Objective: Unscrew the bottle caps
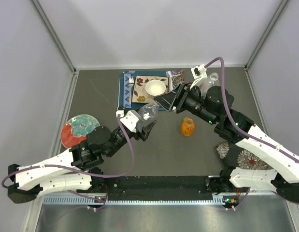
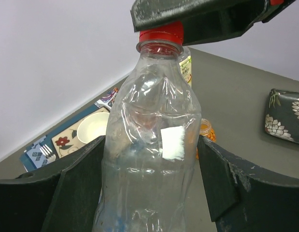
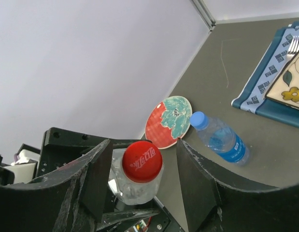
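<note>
My left gripper point(image 2: 151, 147) is shut on a crumpled clear bottle point(image 2: 149, 145), its pads pressed against both sides of the body. The bottle point(image 1: 149, 112) is held above the table. Its red cap point(image 3: 142, 161) sits between the fingers of my right gripper point(image 3: 144, 150), which is open, with a gap showing on either side of the cap. From the left wrist view the right fingers point(image 2: 202, 17) straddle the red cap point(image 2: 161, 35). A blue-capped bottle point(image 3: 221, 140) stands on the table. An orange bottle point(image 1: 187, 127) stands mid-table.
A white bowl point(image 1: 155, 87) rests on a patterned placemat point(image 1: 135, 89) at the back. A red and teal plate point(image 1: 79, 129) lies at the left. A floral pouch point(image 1: 241, 155) sits at the right, and another clear bottle point(image 1: 213, 77) stands at the back right.
</note>
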Robot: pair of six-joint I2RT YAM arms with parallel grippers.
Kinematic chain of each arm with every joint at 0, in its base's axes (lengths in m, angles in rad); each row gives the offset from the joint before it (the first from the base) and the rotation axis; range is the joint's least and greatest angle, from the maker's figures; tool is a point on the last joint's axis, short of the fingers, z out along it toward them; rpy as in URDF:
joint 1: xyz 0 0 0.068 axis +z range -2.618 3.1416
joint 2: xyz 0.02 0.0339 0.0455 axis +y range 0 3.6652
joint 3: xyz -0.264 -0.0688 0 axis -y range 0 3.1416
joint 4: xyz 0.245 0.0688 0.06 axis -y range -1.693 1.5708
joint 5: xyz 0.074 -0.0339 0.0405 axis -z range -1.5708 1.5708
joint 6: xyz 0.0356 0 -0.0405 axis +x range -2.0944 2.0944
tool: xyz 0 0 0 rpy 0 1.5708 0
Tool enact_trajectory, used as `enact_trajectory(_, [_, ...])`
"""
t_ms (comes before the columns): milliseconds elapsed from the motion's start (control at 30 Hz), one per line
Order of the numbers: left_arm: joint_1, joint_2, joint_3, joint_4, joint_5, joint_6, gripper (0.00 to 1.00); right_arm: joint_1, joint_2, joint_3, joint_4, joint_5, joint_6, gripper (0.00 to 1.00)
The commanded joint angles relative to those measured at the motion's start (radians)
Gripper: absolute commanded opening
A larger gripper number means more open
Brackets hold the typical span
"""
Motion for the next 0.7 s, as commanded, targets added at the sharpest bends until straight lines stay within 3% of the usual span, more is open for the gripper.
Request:
enact_trajectory(0, [-0.006, -0.006, -0.006, 0.068, -0.016, 0.010, 0.36, 0.001, -0.009, 0.031, 0.084, -0.001, -0.001, 0.56])
enact_trajectory(400, [-0.006, -0.019, -0.022, 0.078, -0.033, 0.013, 0.37, 0.003, 0.015, 0.009, 0.112, -0.030, 0.008, 0.49])
enact_trajectory(533, [-0.006, -0.028, -0.028, 0.084, -0.044, 0.016, 0.38, 0.003, 0.007, 0.000, 0.098, -0.007, 0.009, 0.60])
enact_trajectory(667, [-0.005, -0.036, -0.032, 0.090, -0.050, 0.020, 0.38, 0.001, -0.006, -0.011, 0.091, 0.024, 0.006, 0.64])
